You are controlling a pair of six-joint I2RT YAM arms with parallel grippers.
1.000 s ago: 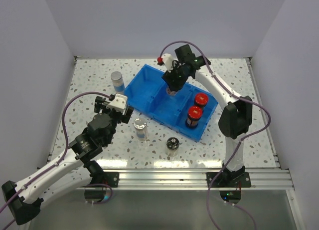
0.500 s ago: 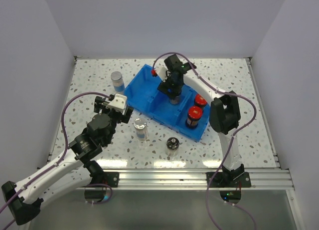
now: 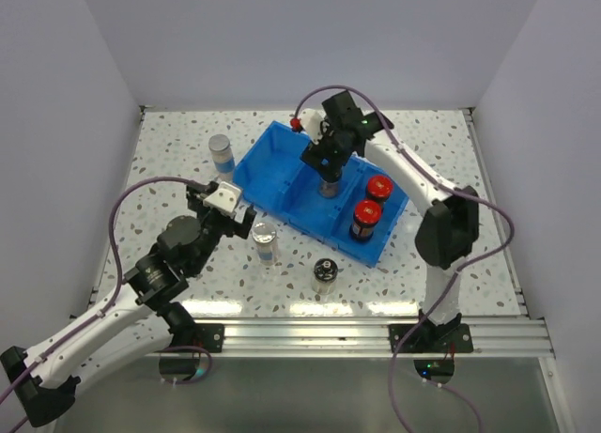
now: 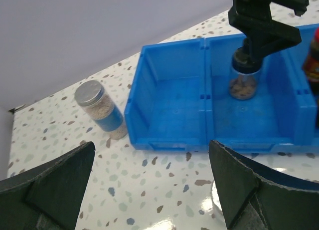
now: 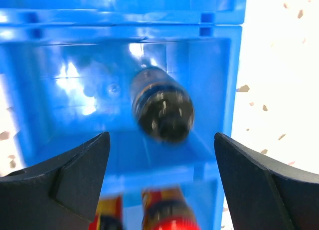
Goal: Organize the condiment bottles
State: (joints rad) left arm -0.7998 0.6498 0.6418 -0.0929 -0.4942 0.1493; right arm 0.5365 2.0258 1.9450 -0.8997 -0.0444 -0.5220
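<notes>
Shows the right gripper point(image 5: 160, 140) spread wide around a black-topped shaker jar point(image 5: 162, 108), which stands upright in the middle compartment of the blue bin point(image 3: 255, 170), clear of both fingers. Shows the left gripper point(image 4: 152, 145) spread and empty, at 8 o'clock from the bin. Locates a silver-lidded jar point(image 3: 221, 152) on the table at the bin's 9 o'clock.

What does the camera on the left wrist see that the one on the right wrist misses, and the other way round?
Only the left wrist view shows the silver-lidded jar standing on the table beside the blue bin, and the bin's empty end compartment. Only the right wrist view looks straight down onto the top of the black-topped jar. Both show the bin, that jar in its middle compartment, and a neighbouring red-capped bottle, cut off at the frame edge.
</notes>
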